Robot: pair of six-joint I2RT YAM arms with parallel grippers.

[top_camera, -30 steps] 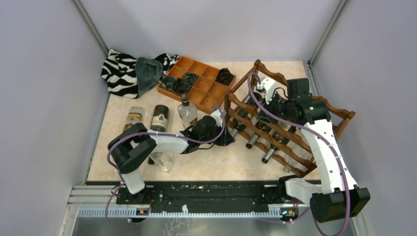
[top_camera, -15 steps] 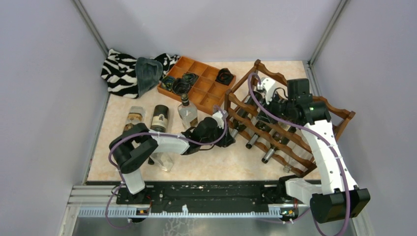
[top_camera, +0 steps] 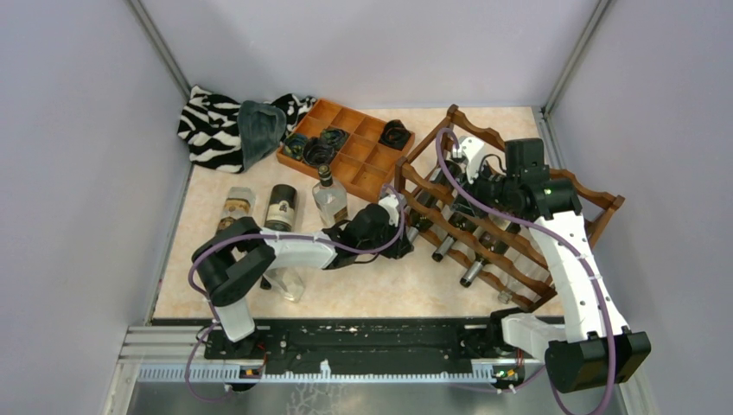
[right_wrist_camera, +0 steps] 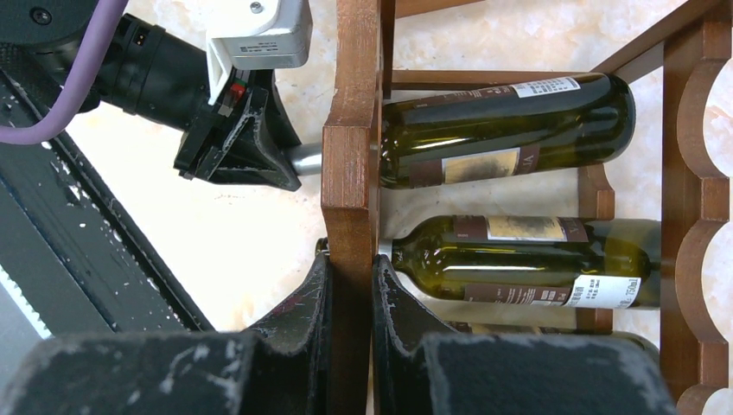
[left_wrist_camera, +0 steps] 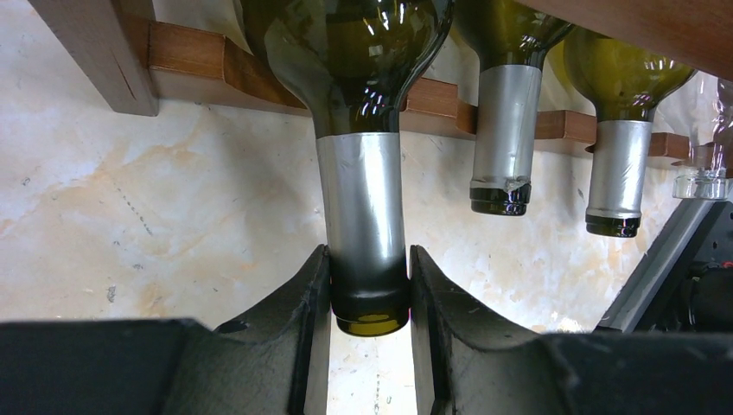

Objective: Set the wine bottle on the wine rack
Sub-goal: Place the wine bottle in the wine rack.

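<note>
Insertion step, apparently near its end. Left end effector (left_wrist_camera: 370,281) is clenched on the foil-wrapped neck of the wine bottle (left_wrist_camera: 346,60). The bottle's body lies inside the wine rack (left_wrist_camera: 194,69), on what looks like a low tier, with the neck poking out over the table (left_wrist_camera: 130,199). Right end effector (right_wrist_camera: 350,290) is clamped on a front rail of the rack, bracing it.

Judgement: bottle looks seated. Next I'd release the neck and back the left arm straight out without dragging the bottle along. The right hold goes last.

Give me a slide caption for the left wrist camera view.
Left jaws grip the foil-wrapped neck of a green wine bottle lying on the wine rack, beside other bottle necks.
</note>
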